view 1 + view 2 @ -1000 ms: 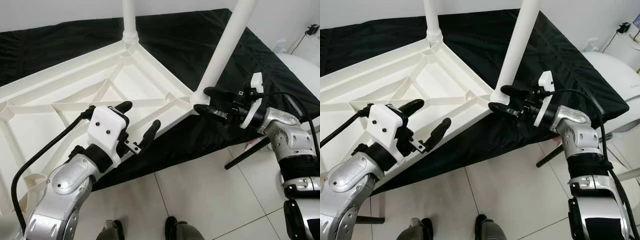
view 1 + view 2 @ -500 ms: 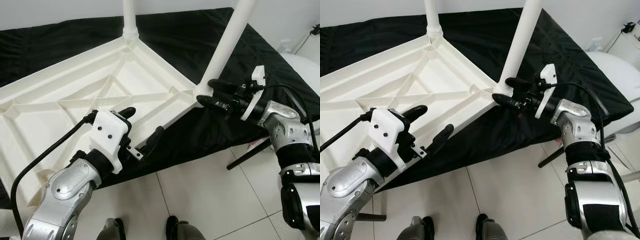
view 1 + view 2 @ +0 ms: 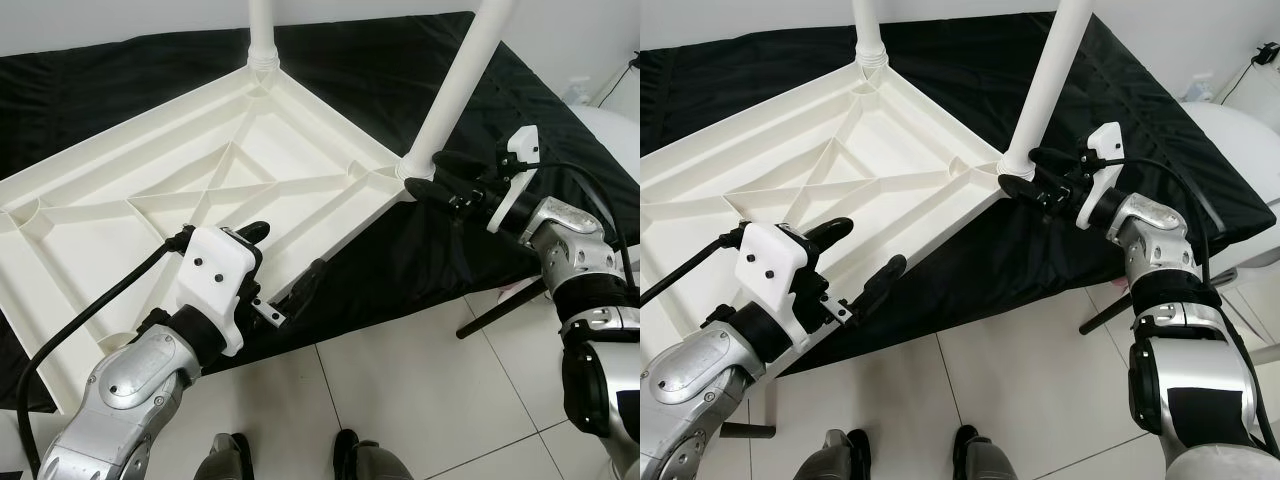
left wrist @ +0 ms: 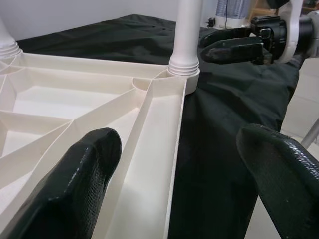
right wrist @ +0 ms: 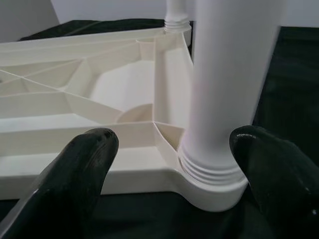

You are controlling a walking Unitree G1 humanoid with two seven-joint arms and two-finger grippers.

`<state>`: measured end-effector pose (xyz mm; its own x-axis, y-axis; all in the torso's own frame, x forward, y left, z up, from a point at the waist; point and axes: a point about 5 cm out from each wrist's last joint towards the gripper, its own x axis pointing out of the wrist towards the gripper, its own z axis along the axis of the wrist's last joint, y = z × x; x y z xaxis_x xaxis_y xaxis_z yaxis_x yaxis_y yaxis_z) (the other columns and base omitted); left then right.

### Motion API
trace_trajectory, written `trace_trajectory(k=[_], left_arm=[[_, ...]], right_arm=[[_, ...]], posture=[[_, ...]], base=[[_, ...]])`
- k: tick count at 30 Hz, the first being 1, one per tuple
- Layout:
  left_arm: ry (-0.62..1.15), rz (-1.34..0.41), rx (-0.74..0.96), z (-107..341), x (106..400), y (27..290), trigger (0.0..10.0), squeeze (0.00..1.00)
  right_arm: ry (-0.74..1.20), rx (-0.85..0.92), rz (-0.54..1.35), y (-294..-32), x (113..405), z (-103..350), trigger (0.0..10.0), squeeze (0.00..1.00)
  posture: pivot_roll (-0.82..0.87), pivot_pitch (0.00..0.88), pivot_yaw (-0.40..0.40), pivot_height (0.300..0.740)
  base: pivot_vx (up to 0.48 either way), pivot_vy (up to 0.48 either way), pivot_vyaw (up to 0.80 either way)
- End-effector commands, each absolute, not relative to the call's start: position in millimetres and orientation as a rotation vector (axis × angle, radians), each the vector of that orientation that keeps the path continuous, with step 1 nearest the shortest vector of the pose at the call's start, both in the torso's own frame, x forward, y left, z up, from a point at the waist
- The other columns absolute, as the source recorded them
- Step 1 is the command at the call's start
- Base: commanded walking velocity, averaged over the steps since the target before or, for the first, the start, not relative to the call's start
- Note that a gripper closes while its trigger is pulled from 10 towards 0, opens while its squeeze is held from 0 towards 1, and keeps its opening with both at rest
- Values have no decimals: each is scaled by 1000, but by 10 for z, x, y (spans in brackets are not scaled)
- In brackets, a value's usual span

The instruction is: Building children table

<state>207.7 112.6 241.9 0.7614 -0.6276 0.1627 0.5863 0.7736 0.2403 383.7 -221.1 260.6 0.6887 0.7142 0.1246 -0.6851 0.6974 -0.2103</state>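
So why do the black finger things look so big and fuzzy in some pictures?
In the left wrist view the left gripper sits right by the camera, so its fingers look huge and soft while the white leg stays sharp. The right wrist view does the same with the right gripper. Both eye views are evenly lit and clear.

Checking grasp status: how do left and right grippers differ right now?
The left gripper straddles the long edge of the white tabletop, one finger over the ribbed underside, one outside over the black cloth. The right gripper brackets the base of the near table leg at its corner socket. Both are open, neither clamped.
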Motion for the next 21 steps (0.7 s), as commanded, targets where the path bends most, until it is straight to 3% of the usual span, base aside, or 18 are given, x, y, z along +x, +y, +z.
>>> trace_trajectory(k=[1,14,21], left_arm=[[-245,-660,179,2432,2023,1118,10000,0],[-234,-665,176,2429,2010,1120,10000,0],[-233,-669,175,2441,2030,1123,10000,0]], right_arm=[[-203,-169,776,-2250,3834,2621,10000,0],[-212,-172,774,-2254,3847,2634,10000,0],[-170,-181,879,-2208,3799,2518,10000,0]], posture=[[35,303,-21,740],[35,308,-13,740],[35,310,-13,740]], base=[[0,0,0],[0,0,0],[0,0,0]])
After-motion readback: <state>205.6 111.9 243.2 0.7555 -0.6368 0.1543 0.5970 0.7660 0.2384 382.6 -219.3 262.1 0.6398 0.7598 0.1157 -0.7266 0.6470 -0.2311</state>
